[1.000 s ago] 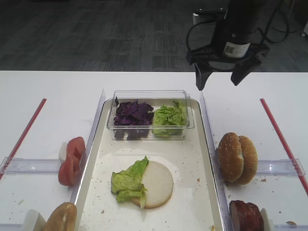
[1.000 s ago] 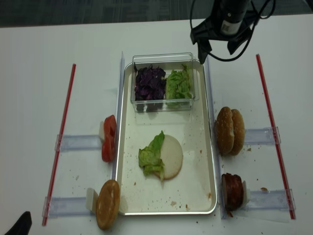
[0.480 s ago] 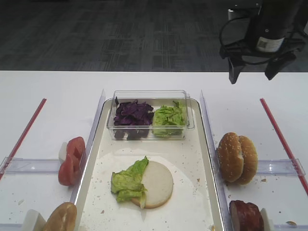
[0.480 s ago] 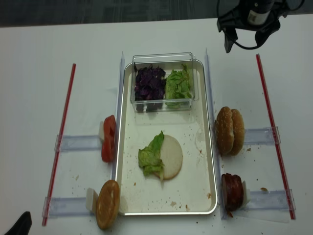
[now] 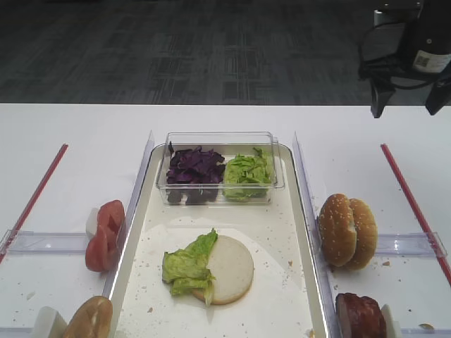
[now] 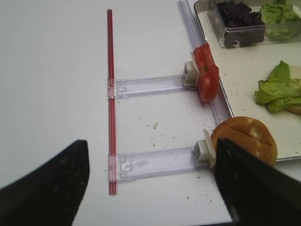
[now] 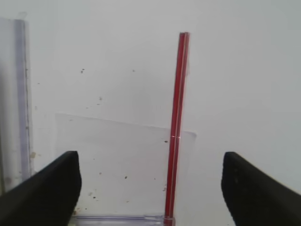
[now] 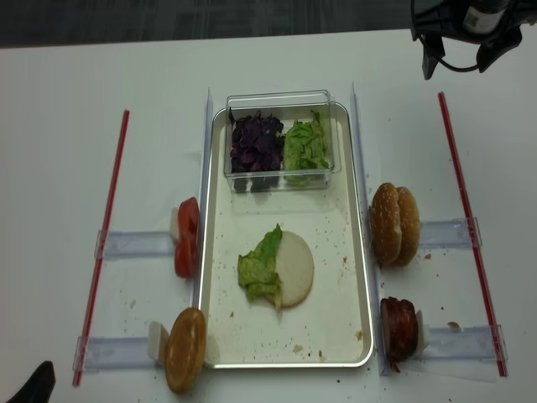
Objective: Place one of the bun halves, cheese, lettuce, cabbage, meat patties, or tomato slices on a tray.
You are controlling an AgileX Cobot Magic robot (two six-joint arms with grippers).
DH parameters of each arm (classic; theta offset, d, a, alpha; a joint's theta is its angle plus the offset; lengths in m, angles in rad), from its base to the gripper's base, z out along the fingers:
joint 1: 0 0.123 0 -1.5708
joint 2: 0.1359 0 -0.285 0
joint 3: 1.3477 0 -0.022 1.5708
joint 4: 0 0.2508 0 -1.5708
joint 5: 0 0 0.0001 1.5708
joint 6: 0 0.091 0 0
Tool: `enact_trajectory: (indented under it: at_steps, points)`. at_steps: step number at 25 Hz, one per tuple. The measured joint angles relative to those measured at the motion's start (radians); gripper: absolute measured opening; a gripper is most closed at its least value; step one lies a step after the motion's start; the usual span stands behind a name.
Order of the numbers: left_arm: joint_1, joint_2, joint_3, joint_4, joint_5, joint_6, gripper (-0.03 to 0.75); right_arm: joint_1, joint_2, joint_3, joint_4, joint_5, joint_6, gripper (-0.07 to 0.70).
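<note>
On the tray point(image 5: 299, 211) lies a pale bun half point(image 5: 234, 270), cut face up, with a ragged lettuce piece point(image 5: 184, 266) over its left side. Cabbage point(image 5: 193, 167) and more lettuce point(image 5: 246, 170) fill a clear box at the tray's far end. Tomato slices point(image 5: 104, 236) and a smooth bun point(image 5: 89, 320) stand left of the tray. Sesame buns point(image 5: 345, 231) and meat patties point(image 5: 359, 315) stand on its right. No cheese shows. My right gripper point(image 5: 403, 111) hangs open and empty over the far right table. My left gripper point(image 6: 150, 183) is open, empty, at the near left.
Red strips point(image 5: 412, 204) point(image 6: 111, 99) run along both sides of the table. Clear plastic holders point(image 6: 150, 162) reach from them toward the tray. In the right wrist view a red strip point(image 7: 178, 117) and a clear holder point(image 7: 122, 160) lie below the fingers.
My right gripper has swung to the right, from the tray's far right corner to the right red strip, and stayed open. The food has not moved.
</note>
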Motion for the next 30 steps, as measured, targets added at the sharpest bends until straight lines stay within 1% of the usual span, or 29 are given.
enact_trajectory:
  at_steps: [5, 14, 18, 21, 30]
  points:
    - [0.000, 0.000, 0.000, 0.000, 0.000, 0.000, 0.510, -0.036, 0.000, 0.000, -0.009, 0.000, 0.000, 0.601]
    - [0.000, 0.000, 0.000, 0.000, 0.000, 0.000, 0.510, -0.043, -0.007, 0.000, -0.009, 0.000, 0.000, 0.593]
    - [0.000, 0.000, 0.000, 0.000, 0.000, 0.000, 0.510, -0.043, -0.053, 0.002, -0.002, 0.000, -0.002, 0.593]
    - [0.000, 0.000, 0.000, 0.000, 0.000, 0.000, 0.510, -0.043, -0.112, 0.052, 0.008, 0.000, -0.015, 0.593]
    - [0.000, 0.000, 0.000, 0.000, 0.000, 0.000, 0.510, -0.043, -0.361, 0.345, 0.006, 0.002, -0.033, 0.593]
